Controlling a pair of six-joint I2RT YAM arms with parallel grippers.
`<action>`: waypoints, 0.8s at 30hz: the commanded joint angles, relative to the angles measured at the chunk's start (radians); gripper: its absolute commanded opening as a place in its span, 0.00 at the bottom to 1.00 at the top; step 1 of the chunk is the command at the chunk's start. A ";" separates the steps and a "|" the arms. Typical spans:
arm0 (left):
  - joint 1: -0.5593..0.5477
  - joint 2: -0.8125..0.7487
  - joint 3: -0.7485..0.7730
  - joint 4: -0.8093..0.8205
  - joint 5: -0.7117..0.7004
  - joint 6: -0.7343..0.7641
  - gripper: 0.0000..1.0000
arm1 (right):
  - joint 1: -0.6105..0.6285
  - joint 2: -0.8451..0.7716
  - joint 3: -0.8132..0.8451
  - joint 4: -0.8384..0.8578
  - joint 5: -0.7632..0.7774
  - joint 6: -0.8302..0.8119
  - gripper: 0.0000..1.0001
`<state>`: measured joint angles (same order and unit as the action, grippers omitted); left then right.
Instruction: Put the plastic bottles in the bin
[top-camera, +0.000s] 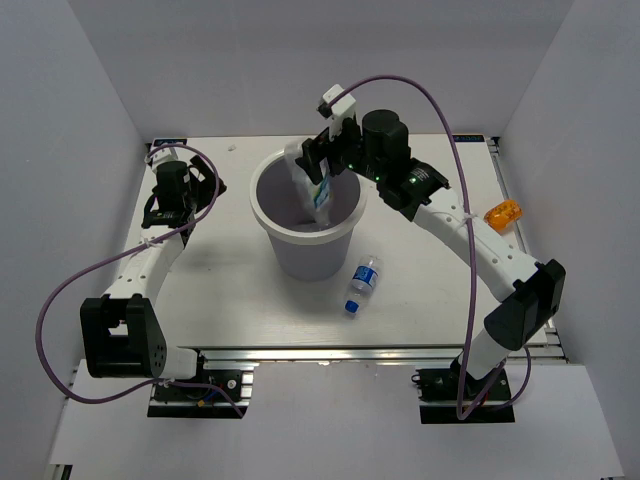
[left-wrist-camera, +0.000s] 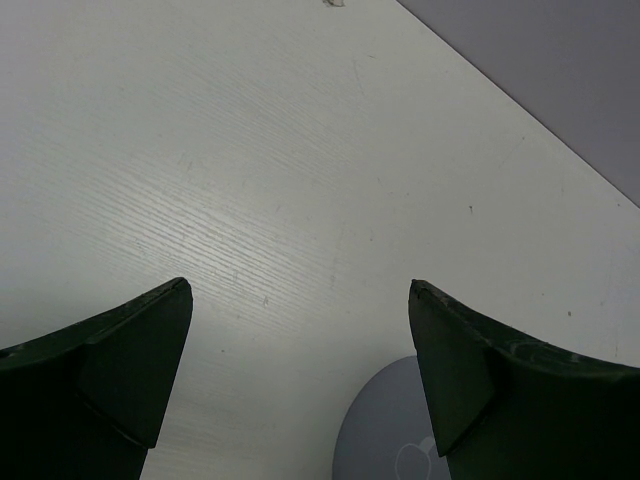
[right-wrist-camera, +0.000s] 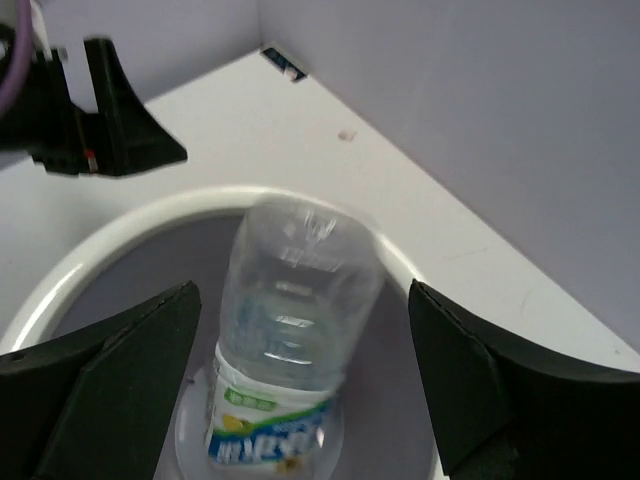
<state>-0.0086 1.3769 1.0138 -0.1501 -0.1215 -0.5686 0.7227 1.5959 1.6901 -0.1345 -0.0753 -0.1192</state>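
Observation:
The bin (top-camera: 262, 215) is a large grey bucket at mid-table. My right gripper (top-camera: 318, 165) hangs over its far rim and is open. A clear bottle with a green-white label (top-camera: 306, 182) is inside the bin, dropping from my right gripper. In the right wrist view this bottle (right-wrist-camera: 290, 330) is blurred, between the spread fingers of my right gripper (right-wrist-camera: 300, 300) and touching neither, with the bin rim (right-wrist-camera: 120, 230) around it. A blue-capped bottle (top-camera: 364, 282) lies on the table just right of the bin. An orange bottle (top-camera: 503, 214) lies at the right edge. My left gripper (top-camera: 172, 200) (left-wrist-camera: 300, 300) is open over bare table at the left.
Grey walls close the table at the back and both sides. A flat grey disc (left-wrist-camera: 390, 430) lies on the table under the left gripper. The left arm's black end (right-wrist-camera: 110, 130) shows beyond the bin in the right wrist view.

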 joint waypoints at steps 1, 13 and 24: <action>0.004 -0.050 -0.007 0.007 -0.015 -0.008 0.98 | 0.009 -0.033 0.032 -0.026 -0.029 -0.014 0.89; 0.004 -0.049 0.022 0.007 -0.024 0.007 0.98 | 0.009 -0.166 0.011 -0.157 0.224 0.073 0.89; 0.007 -0.019 0.071 0.004 -0.030 0.007 0.98 | -0.331 -0.533 -0.410 -0.276 0.333 0.511 0.89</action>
<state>-0.0086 1.3701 1.0611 -0.1551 -0.1455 -0.5652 0.4652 1.1419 1.3540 -0.3698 0.2367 0.2268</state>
